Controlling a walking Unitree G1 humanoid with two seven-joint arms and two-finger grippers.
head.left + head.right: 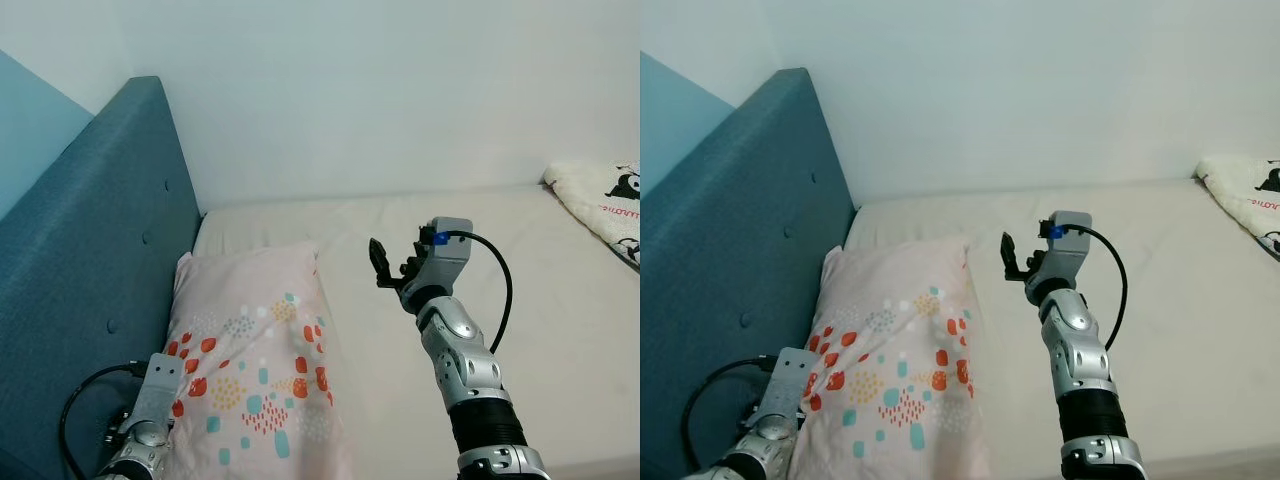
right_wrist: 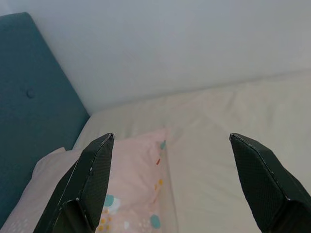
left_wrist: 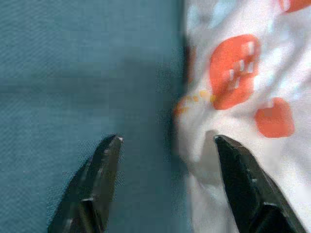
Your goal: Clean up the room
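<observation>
Pillow (image 1: 255, 360) lies on the bed (image 1: 540, 260) against the headboard (image 1: 90, 270), just left of the right end effector (image 2: 172, 179), which hovers fingers apart above the mattress. Left end effector (image 3: 167, 187), fingers apart, straddles the pillow's edge, probably to grip and straighten it.
</observation>
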